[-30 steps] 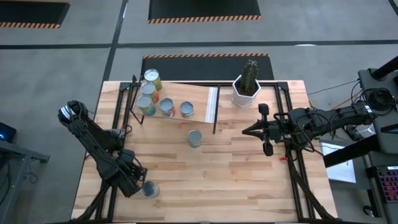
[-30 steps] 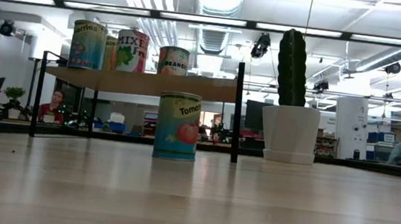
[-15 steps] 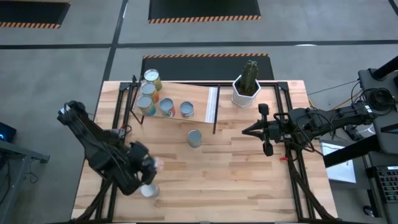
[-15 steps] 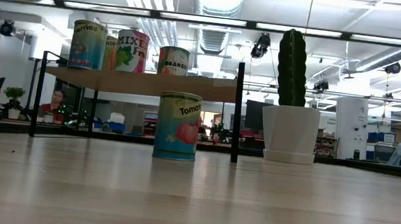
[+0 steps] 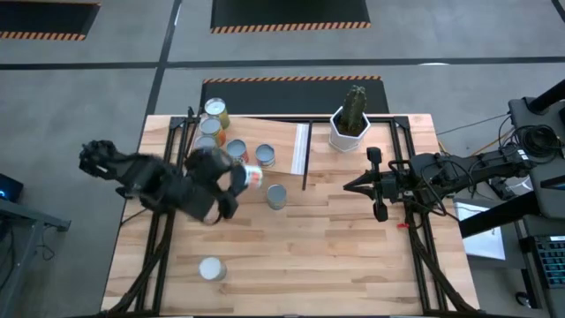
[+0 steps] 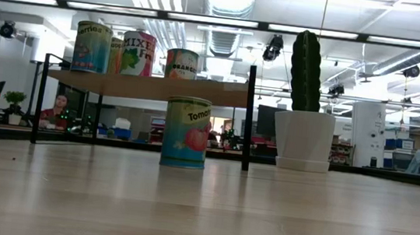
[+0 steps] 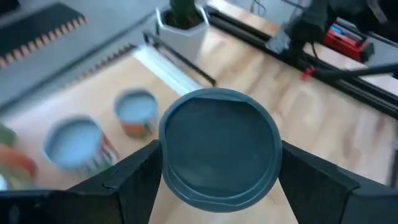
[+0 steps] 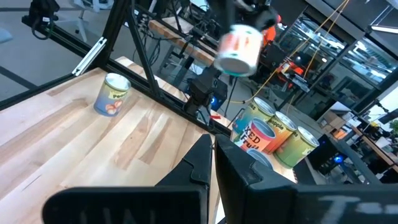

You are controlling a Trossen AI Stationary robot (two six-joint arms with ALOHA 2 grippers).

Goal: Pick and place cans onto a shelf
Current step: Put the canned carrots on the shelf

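Transport step in hand. The left gripper is clamped on a can, carried on its side above the table, just short of the shelf. Beyond it on the shelf stand five cans (a row at the far-left end, then two toward the middle). One can stands on the table just past the gripper; another can sits well behind it, near the front edge. Judged next: raise the load over a free spot, set it upright, release. The right gripper, fingers closed and empty, waits well apart at the right.
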